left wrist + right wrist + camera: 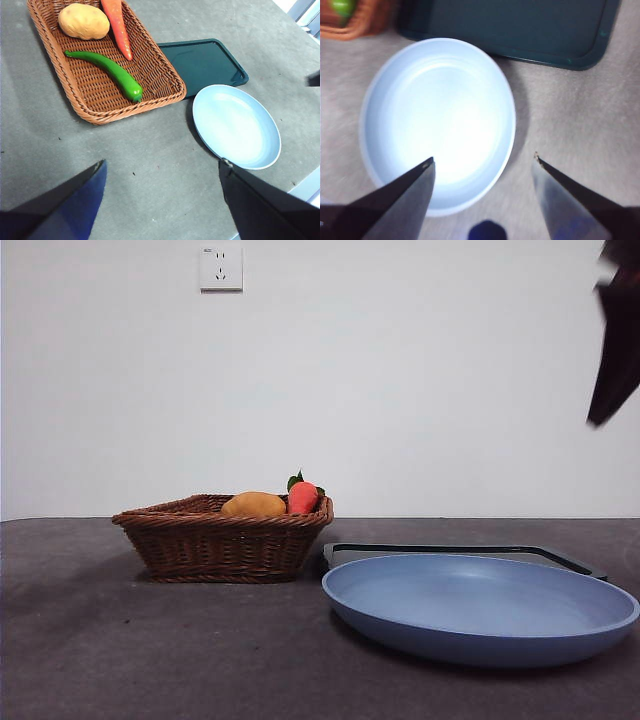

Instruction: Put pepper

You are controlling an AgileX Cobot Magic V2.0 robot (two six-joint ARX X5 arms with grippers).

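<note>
Both tools, left (162, 170) and right (484, 160), gape wide, holding nothing.

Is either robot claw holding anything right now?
No. Both the left gripper and right gripper are open and empty; the glossy green pepper lies in the wicker basket.

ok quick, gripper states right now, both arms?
Left gripper: open, holding nothing, above bare table near the basket with the pepper.
Right gripper: open, holding nothing, over the blue plate.
</note>
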